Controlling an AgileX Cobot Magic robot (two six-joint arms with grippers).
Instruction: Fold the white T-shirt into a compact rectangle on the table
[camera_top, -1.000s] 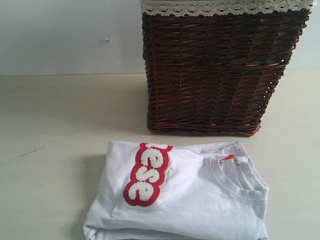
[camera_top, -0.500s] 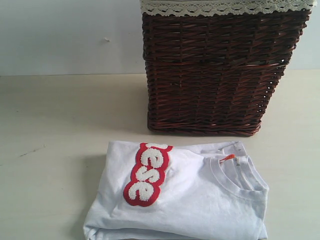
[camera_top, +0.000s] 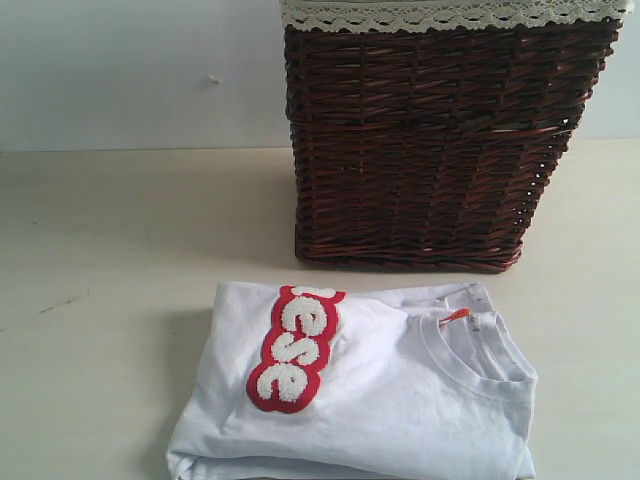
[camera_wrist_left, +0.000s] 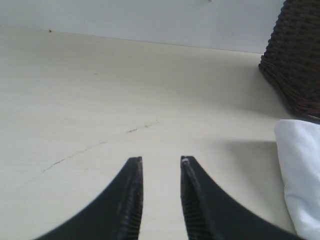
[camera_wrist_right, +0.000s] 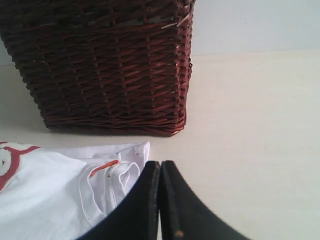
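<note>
The white T-shirt (camera_top: 380, 400) lies folded into a compact, roughly rectangular stack at the near edge of the tabletop (camera_top: 110, 250), and its layered edges show along the front. The red band (camera_top: 295, 348) with fuzzy white letters runs at a slant across the top layer, left of centre. Over on the right, the ribbed collar (camera_top: 475, 365) faces up, and the small orange tag (camera_top: 455, 316) peeks out at the neck.

Just behind the shirt, a little apart from it, stands the dark brown wicker basket (camera_top: 440, 150), upright, with a lace-edged liner (camera_top: 440, 14) folded over its rim. A plain white wall (camera_top: 130, 70) closes off the back.

On to the arms. In the left wrist view the left claw (camera_wrist_left: 161, 161) hangs above bare tabletop, its two dark fingers set a narrow gap apart with nothing between them. The shirt's edge sits off to one side of it, clear of the fingers, and a faint dark scuff line (camera_wrist_left: 100, 145) crosses the surface ahead. In the right wrist view the right claw (camera_wrist_right: 160, 165) has its fingers pressed tight together and grips nothing. It is above the tabletop just beside the collar end of the shirt, and the basket is beyond it.
</note>
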